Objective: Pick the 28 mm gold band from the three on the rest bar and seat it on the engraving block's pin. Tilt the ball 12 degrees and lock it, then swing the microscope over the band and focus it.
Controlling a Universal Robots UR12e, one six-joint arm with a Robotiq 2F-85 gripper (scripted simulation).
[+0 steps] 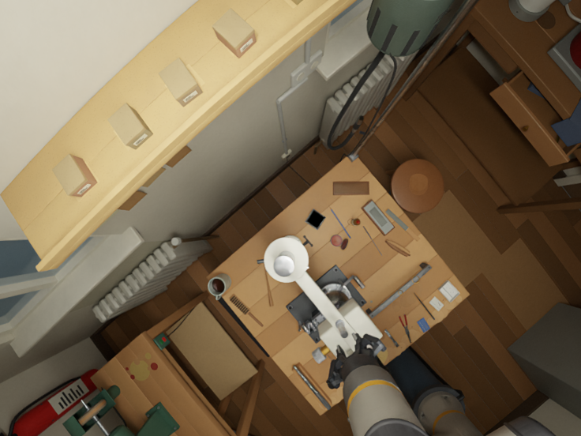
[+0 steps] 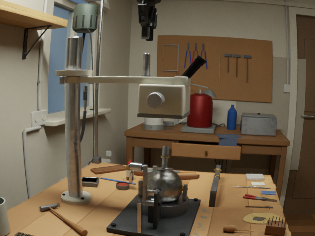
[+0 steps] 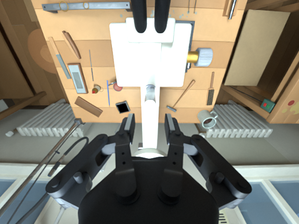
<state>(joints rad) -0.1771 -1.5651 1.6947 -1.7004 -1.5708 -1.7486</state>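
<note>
The white microscope head [image 2: 164, 101] hangs on its arm directly above the steel ball of the engraving block [image 2: 164, 181], whose pin carries a gold band [image 2: 165, 157]. The arm reaches from a steel column [image 2: 73, 122] at the bench's left. A steel handle post [image 2: 146, 64] stands on the arm. My gripper [image 2: 147, 36] is high above that post, open and holding nothing. The wrist camera looks down past the fingers [image 3: 149, 122] onto the arm and head [image 3: 149, 51]. The rest bar [image 2: 215, 185] lies right of the block with two gold bands [image 3: 63, 4] on it.
The bench [image 1: 338, 281] carries scattered hand tools: a hammer [image 2: 62, 218], pliers [image 2: 257, 197], a mug [image 1: 218, 285], a brush [image 1: 244, 309]. A desk with a red cylinder [image 2: 201, 110] stands behind. A stool [image 1: 416, 184] sits by the bench's far corner.
</note>
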